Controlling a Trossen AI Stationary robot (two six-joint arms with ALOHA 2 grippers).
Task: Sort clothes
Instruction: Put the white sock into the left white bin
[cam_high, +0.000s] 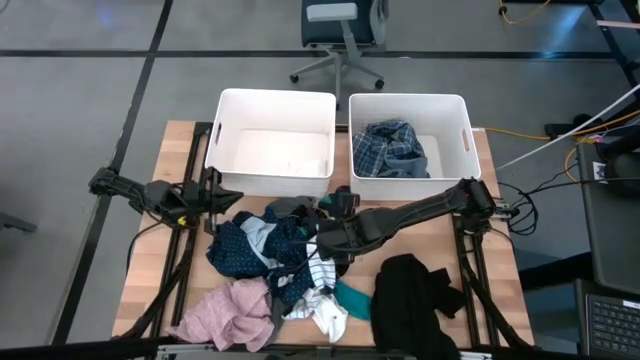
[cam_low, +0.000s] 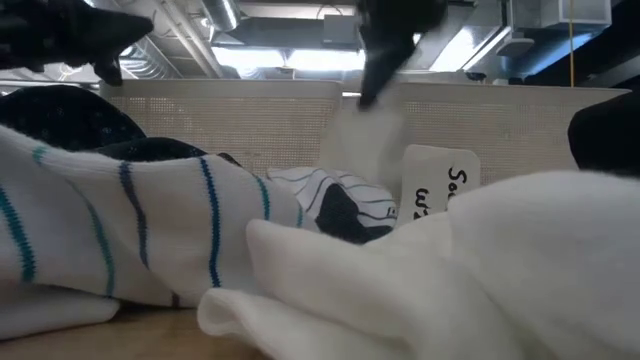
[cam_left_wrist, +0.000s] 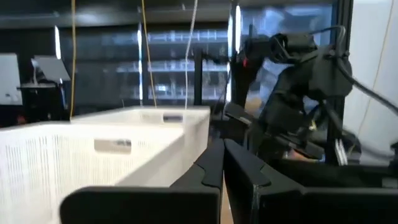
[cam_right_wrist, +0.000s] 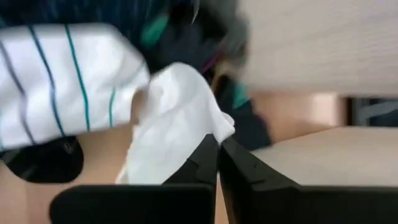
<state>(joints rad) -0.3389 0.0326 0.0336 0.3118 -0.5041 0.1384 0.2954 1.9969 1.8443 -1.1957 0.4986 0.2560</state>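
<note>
While only a blue plaid garment (cam_high: 392, 146) lies in the right tub (cam_high: 457, 104), the heaped clothes (cam_high: 275, 250) wait on the table (cam_high: 500, 270), with the right gripper (cam_high: 322, 243) over them and the left gripper (cam_high: 230, 197) beside them, both pinched together, only the left one empty.

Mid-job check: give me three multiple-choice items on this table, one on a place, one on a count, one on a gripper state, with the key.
1. Where is the plaid garment?
A. in the right tub
B. in the left tub
C. on the table

2. How many tubs are there?
A. one
B. two
C. three

3. How is the left gripper?
A. shut on a sock
B. wide open
C. shut, holding nothing

Key: 1 A, the plaid lies inside the right tub. 2 B, two tubs stand side by side. 3 C, its fingers meet with nothing between them.
</note>
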